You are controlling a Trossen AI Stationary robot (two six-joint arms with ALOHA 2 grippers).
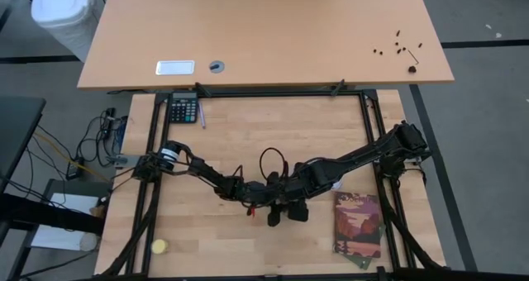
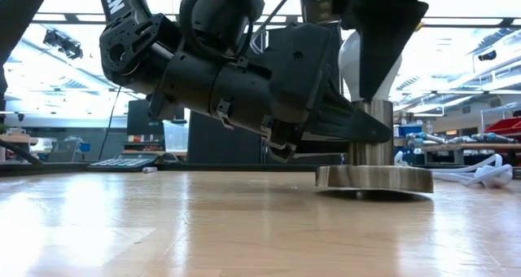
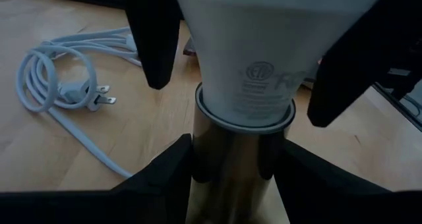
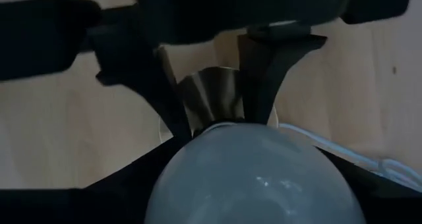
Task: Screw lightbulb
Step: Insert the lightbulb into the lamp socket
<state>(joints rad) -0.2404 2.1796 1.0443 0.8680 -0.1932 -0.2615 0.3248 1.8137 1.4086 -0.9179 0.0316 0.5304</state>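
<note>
lightbulb (image 3: 264, 59) seated upright in the metal socket (image 3: 241, 171), between both claws | left claw (image 3: 237, 165) clamps the socket stem below it so your base can't spin | right claw (image 4: 247, 178) straddles the bulb's globe from above, to turn it

The middle of the bench (image 1: 248, 132) is crowded: the lightbulb (image 3: 264, 59) and its socket (image 2: 374, 178) are hemmed in by the left claw (image 3: 237, 151) low on the socket and the right claw (image 4: 244, 184) from above. A white cord (image 3: 59, 92) lies just beside. Open bench is left toward the calculator (image 1: 183, 110), the yellow ball (image 1: 159, 246) and the booklet (image 1: 358, 223).
</note>
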